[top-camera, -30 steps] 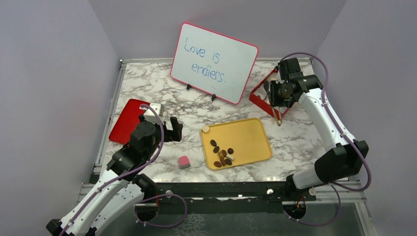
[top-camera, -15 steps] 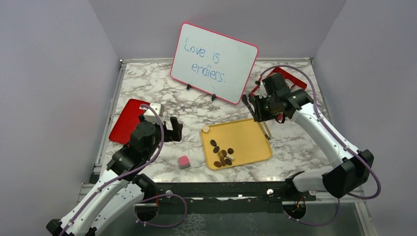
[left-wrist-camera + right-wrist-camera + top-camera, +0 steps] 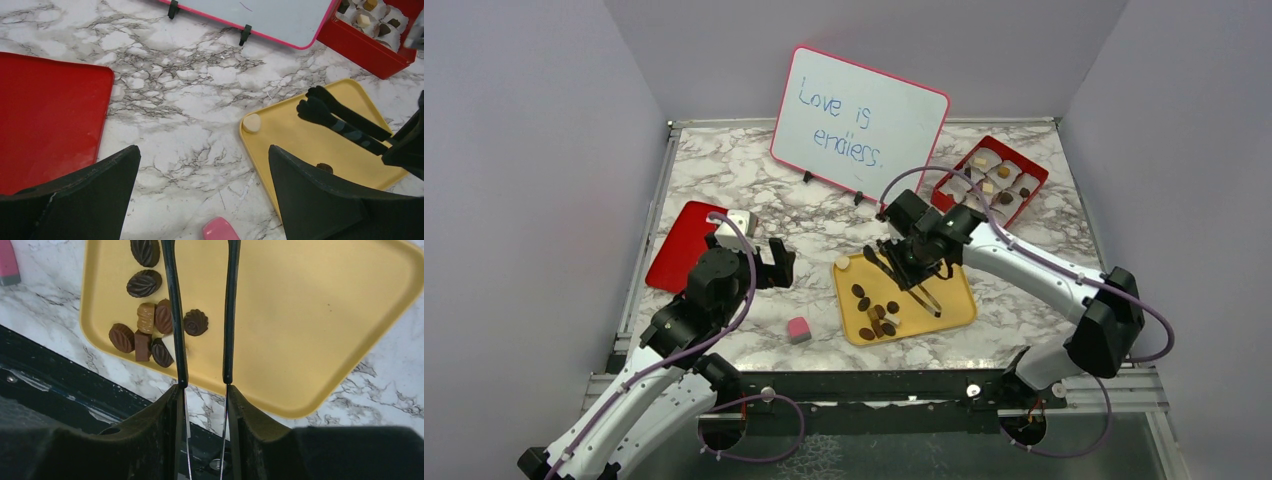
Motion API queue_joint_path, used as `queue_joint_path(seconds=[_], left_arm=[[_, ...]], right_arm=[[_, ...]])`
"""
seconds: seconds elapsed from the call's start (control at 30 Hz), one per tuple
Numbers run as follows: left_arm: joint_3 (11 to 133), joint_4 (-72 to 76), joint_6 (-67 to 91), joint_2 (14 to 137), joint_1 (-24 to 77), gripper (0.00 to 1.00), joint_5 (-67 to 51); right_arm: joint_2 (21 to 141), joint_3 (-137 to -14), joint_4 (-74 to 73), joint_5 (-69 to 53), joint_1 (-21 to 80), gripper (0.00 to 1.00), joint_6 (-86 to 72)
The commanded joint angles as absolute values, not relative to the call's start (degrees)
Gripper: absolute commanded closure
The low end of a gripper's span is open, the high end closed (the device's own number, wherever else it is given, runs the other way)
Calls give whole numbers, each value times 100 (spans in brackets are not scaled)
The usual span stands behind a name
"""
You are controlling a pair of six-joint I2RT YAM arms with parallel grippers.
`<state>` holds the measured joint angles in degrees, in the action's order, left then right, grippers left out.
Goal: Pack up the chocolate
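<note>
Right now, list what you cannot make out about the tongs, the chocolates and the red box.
tongs: right wrist view, tips cut off by the top edge.
chocolates: right wrist view, one pale piece half hidden behind a tong arm.
red box: top view, contents too small to count; left wrist view, cropped by the top-right corner.
pink cube: left wrist view, cut by the bottom edge.

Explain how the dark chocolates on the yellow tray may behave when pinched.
The chocolates look small, so probably light. Their ribbed tops may give the thin tongs some hold. They lie flat on the tray, so rolling seems unlikely.
</note>
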<state>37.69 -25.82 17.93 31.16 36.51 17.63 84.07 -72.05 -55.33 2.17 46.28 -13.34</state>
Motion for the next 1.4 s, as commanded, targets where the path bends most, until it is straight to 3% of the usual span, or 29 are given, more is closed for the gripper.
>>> queue_joint_path(seconds=[0.0,0.47,1.37], left_arm=[[3765,-2443,1794,3021,3665,1,1924],[3749,-2435,1780,2883,3665,1,1996],[3744,-2435,1767,2867,3664,1,1995]], right_arm=[[8863,-7413,-5381,381,4969,60,-1410],[9719,-7693,-5042,141,5139,59,-1213],[10247,-8132,-5025,45,5212,58,-1108]])
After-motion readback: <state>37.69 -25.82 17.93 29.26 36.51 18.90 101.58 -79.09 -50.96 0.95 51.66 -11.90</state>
